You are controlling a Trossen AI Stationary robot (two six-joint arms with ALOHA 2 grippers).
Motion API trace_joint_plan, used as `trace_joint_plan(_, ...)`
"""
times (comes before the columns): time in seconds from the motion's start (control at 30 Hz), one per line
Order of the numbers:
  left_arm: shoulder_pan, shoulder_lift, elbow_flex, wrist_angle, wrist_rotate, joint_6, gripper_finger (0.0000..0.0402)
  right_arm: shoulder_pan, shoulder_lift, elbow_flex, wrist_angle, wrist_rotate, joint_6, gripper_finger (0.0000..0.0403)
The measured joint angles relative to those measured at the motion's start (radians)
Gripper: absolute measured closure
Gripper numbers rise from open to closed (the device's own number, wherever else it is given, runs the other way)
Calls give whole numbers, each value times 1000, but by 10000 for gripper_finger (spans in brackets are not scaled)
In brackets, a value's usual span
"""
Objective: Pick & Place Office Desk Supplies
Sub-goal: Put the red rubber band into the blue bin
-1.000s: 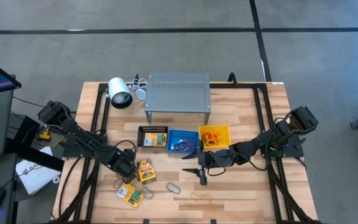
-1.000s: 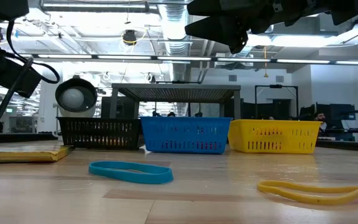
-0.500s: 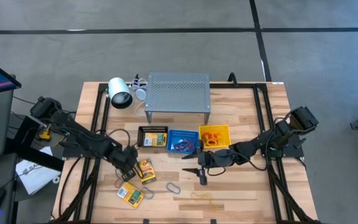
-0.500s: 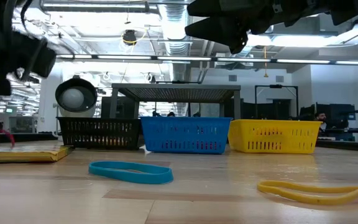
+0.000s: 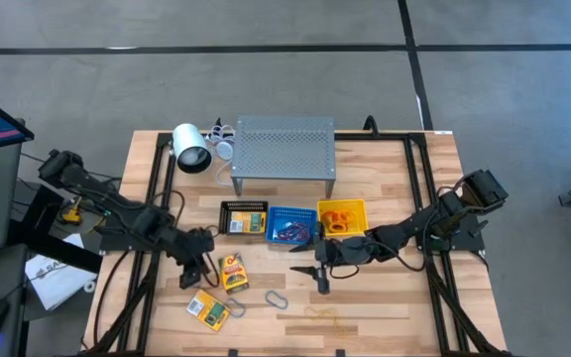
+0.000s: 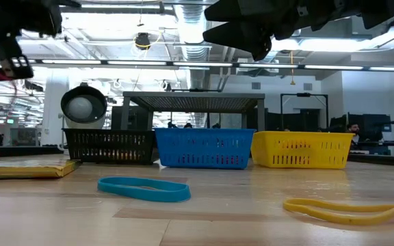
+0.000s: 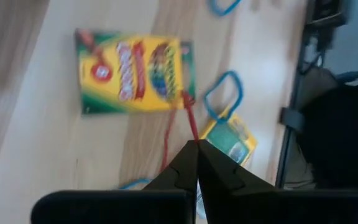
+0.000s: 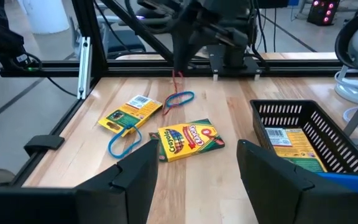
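Observation:
My left gripper (image 5: 198,270) hovers over the table's near left part, shut on a thin red-brown band loop (image 7: 187,117). Below it, a yellow-and-green crayon pack (image 5: 231,273) lies flat on the wood. A smaller pack (image 5: 208,309) with a blue loop (image 7: 224,93) lies nearer the front edge, and another blue loop (image 5: 276,297) lies to its right. My right gripper (image 5: 315,273) hangs open and still in front of the blue basket (image 5: 290,225), holding nothing. My left gripper pinches the red-brown band at one spot of the loop (image 7: 192,138) between its two fingertips. The fingers slant down from the table's left side. The band hangs slack below them (image 8: 178,79), lifted clear of the table.
A black basket (image 5: 244,218), the blue one and a yellow one (image 5: 342,216) stand in a row mid-table. Behind them are a grey perforated shelf (image 5: 284,149) and a white lamp-like cylinder (image 5: 191,149). A blue band (image 6: 143,188) and a yellow band (image 6: 347,208) lie near the front edge.
My left gripper has risen from the table beside the crayon pack and rolled its wrist, drawing back a little toward the table's left edge. The red-brown band has come up with it and now hangs clear of the wood.

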Motion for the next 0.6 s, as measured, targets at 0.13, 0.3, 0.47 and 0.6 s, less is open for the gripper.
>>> trace_joint_plan(0.13,0,-14,0,57,-41,85,401,-2,0,0,12,-2,51,191)
trace_joint_plan(0.3,0,-14,0,154,-108,243,401,-8,6,0,91,-28,91,191)
trace_joint_plan(0.47,15,-14,0,272,-167,412,401,-7,7,0,158,-30,93,191)
trace_joint_plan(0.6,47,-14,0,371,-172,528,401,-6,6,0,209,-28,94,191)
